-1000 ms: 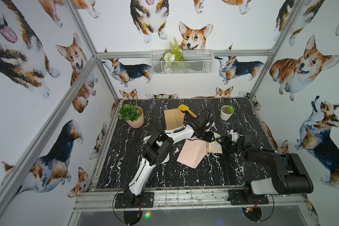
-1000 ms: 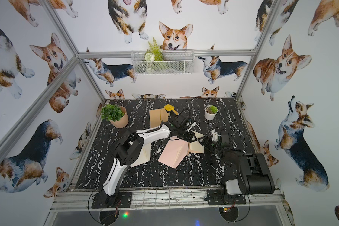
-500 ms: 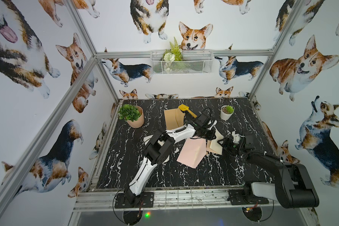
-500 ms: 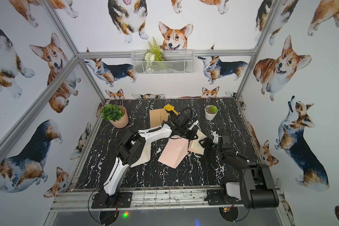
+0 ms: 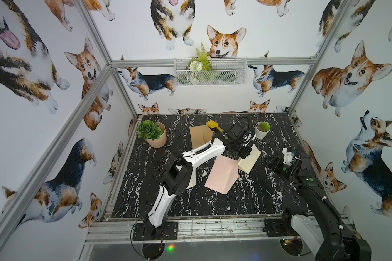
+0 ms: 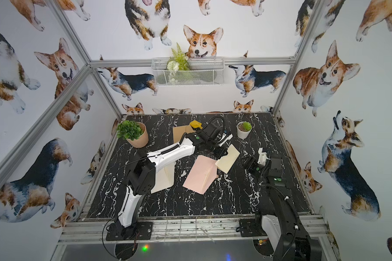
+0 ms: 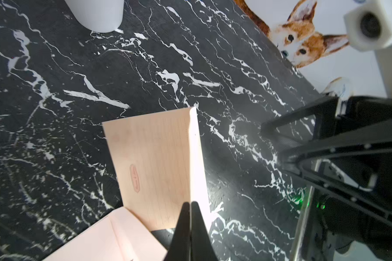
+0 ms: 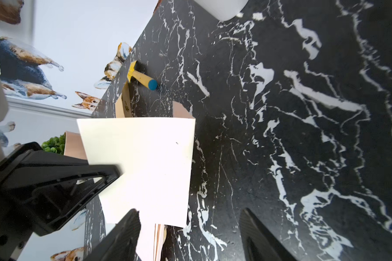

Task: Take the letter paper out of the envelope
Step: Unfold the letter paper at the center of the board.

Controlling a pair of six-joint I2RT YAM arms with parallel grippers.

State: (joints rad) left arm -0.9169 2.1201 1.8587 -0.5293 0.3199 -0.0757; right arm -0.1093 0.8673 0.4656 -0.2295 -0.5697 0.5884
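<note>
A pink envelope (image 5: 221, 175) (image 6: 198, 176) lies flat mid-table in both top views. The cream letter paper (image 5: 249, 159) (image 6: 228, 158) sticks out of its far right end, folded and lifted off the table. My left gripper (image 7: 190, 204) (image 5: 244, 154) is shut on the paper's (image 7: 154, 162) edge, next to the envelope's open flap (image 7: 104, 237). Whether the paper's near end is still inside the envelope I cannot tell. My right gripper (image 8: 189, 214) (image 5: 271, 162) stands open just right of the paper (image 8: 145, 162), holding nothing.
A brown envelope (image 5: 199, 135) and a yellow tool with a blue tip (image 5: 213, 125) lie behind the left arm. A big potted plant (image 5: 153, 135) stands back left, a small white pot (image 5: 261, 131) back right. A cream sheet (image 5: 190, 178) lies under the left arm.
The left gripper's jaws have closed on the letter paper. The right arm has drawn back a little to the right, its gripper still open.
</note>
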